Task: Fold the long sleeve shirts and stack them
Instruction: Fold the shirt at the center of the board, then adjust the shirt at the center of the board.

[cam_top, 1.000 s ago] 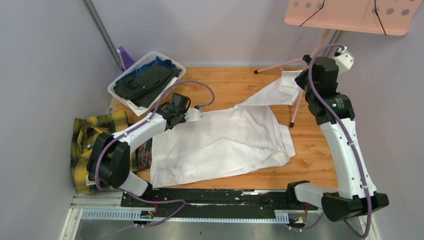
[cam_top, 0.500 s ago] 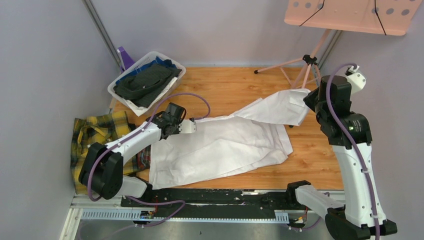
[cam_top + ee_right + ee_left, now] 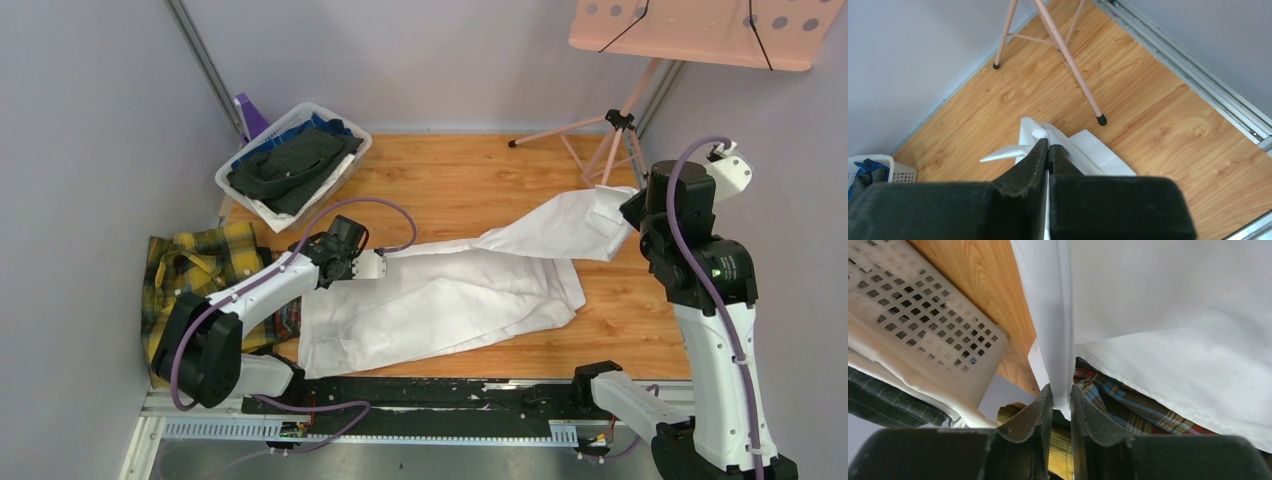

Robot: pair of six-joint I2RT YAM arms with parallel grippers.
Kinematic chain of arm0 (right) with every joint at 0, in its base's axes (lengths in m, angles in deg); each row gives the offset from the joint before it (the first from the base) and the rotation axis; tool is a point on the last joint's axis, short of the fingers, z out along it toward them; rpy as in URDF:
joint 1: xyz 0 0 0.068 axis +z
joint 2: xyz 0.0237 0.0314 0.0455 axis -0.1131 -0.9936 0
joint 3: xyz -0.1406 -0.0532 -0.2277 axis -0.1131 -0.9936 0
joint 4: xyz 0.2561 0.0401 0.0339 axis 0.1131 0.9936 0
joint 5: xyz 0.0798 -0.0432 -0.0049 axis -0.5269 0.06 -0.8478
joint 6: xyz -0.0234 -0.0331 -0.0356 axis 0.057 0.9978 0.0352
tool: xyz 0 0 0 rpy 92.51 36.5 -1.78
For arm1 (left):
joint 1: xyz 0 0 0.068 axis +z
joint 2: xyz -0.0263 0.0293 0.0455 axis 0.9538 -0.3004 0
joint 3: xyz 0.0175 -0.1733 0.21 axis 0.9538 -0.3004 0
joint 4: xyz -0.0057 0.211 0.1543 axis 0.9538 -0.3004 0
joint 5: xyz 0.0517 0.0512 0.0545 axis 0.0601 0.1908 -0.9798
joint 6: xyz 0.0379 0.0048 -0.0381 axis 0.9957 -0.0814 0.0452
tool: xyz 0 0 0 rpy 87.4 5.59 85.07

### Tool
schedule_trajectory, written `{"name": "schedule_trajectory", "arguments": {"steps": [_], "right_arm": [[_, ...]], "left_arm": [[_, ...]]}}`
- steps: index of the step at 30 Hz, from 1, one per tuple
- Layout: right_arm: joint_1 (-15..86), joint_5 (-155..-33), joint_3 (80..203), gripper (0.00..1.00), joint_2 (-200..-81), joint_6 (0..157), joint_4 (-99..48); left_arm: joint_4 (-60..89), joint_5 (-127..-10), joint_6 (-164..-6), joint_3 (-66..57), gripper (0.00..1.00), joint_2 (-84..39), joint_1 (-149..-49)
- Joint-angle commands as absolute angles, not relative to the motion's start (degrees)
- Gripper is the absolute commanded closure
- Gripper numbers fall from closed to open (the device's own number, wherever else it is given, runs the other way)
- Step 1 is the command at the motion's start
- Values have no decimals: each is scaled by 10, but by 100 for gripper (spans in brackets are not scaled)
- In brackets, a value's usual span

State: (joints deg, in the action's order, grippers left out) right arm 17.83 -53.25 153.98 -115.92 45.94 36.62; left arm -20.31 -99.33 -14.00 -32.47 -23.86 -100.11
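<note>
The wooden worktop (image 3: 470, 175) carries the white shirt (image 3: 450, 290), which is spread over its middle and near part, one end drawn up and out to the right. The yellow-and-green plaid shirt (image 3: 195, 260) lies crumpled at the left edge, partly hanging off it, just beside the white shirt; a strip of red-and-blue checked cloth (image 3: 1128, 400) shows under the white hem there. At the far left corner a white perforated basket (image 3: 240, 203) holds dark folded garments (image 3: 290, 165) that fill it to the rim, with a bit of blue cloth (image 3: 335, 125) at its far end. A pink tripod stand (image 3: 600, 135) is at the far right. The right end effector (image 3: 1049, 145) is closed tight on the raised end of the white shirt, holding it above the wood. The left end effector (image 3: 1060, 392) has its jaws a narrow gap apart with a fold of the white shirt between them; I cannot tell whether it grips that fold
</note>
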Motion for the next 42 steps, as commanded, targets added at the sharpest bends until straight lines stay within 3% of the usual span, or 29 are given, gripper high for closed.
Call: {"name": "schedule_trajectory", "arguments": {"steps": [1,10,17,20,23,25,29,34,42], "right_arm": [[177,-485,1580,100,-1137,479,386],[177,-550,1589,100,-1104,451,475],[177,-790,1468,98,-1051,419,548],[177,-846,1449,83,-1040,418,567],[177,-908,1491,58,-1061,425,571],[177,-925,1534,52,-1087,433,569],[177,-904,1542,50,-1132,453,502],[189,-871,1417,49,-1210,469,305],[215,-711,1403,35,-1472,492,167]], "left_arm": [[-207,-1004,-129,-332,73,-217,-999],[-324,-910,-214,-310,69,-204,-1001],[-374,-861,-240,-333,59,-161,-1001],[-407,-858,-241,-320,55,-146,-1001],[-446,-850,-240,-283,40,-134,-1001],[-461,-857,-234,-266,34,-125,-1000],[-394,-896,-218,-264,31,-121,-994],[-275,-942,-227,-266,29,-178,-962],[-181,-936,-234,-256,29,-278,-893]]}}
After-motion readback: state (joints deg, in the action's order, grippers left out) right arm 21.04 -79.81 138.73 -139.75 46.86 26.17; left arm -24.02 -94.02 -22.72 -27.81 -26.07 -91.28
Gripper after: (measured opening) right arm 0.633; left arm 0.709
